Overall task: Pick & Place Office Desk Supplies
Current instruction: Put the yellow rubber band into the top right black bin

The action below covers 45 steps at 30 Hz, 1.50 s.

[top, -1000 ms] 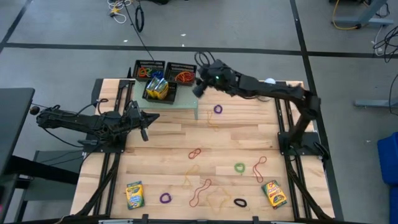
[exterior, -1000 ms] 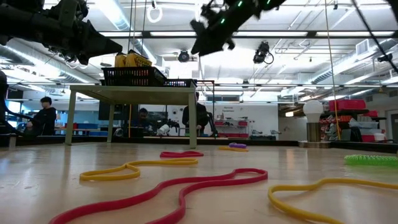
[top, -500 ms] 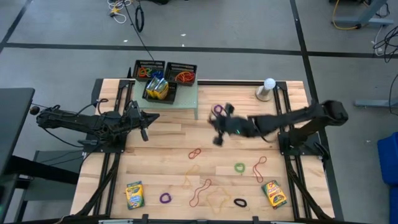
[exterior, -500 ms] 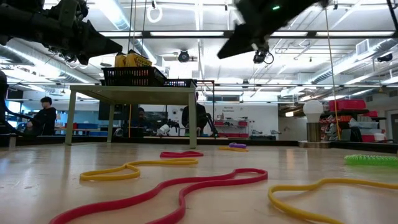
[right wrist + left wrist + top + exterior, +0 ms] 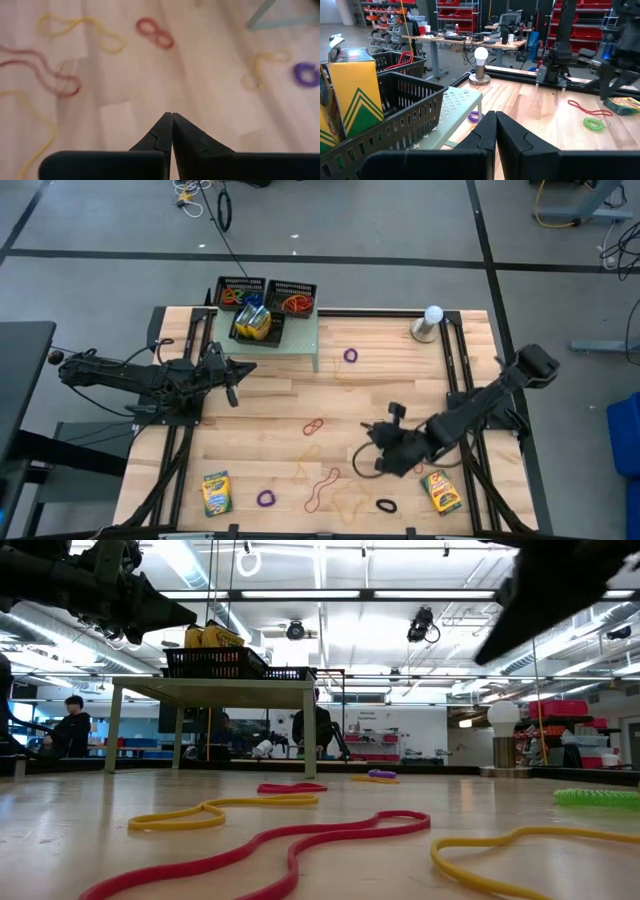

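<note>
Rubber bands lie loose on the wooden table: a purple one (image 5: 350, 355), a red figure-eight (image 5: 314, 426), a long red one (image 5: 322, 488), a yellow one (image 5: 350, 498) and a black one (image 5: 386, 505). Two crayon boxes lie flat near the front edge (image 5: 216, 493) (image 5: 440, 491). Another crayon box (image 5: 252, 325) stands in a black mesh tray (image 5: 270, 335). My right gripper (image 5: 368, 450) is shut and empty over the near-right part of the table, and its fingers (image 5: 171, 122) point toward the red figure-eight (image 5: 155, 32). My left gripper (image 5: 232, 385) is shut and empty at the table's left.
A green raised platform (image 5: 300, 340) at the far edge carries three mesh trays, two of which hold rubber bands (image 5: 296, 303). A white ball-topped stand (image 5: 431, 320) is at the far right. A green band (image 5: 592, 123) and a red one (image 5: 585, 107) lie near my right gripper.
My right gripper has swung from above the trays at the far edge across the table toward the near edge and right, and it now hangs over the near-right bands. It has closed and is empty. Nothing on the table has moved.
</note>
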Each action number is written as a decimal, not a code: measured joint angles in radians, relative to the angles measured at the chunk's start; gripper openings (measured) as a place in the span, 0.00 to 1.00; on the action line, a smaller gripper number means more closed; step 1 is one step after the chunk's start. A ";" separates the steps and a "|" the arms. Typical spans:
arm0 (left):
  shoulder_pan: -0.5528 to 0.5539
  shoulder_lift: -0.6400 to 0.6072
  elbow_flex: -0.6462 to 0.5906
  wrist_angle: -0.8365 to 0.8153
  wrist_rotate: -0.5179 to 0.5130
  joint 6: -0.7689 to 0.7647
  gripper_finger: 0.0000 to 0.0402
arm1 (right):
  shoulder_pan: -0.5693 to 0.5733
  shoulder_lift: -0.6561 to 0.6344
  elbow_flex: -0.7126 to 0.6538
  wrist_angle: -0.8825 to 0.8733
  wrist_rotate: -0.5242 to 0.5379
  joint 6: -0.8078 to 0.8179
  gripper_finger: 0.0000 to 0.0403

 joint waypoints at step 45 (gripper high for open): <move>0.000 0.000 0.000 0.000 0.000 0.000 0.03 | 0.005 0.499 0.328 0.274 -0.408 -0.515 0.01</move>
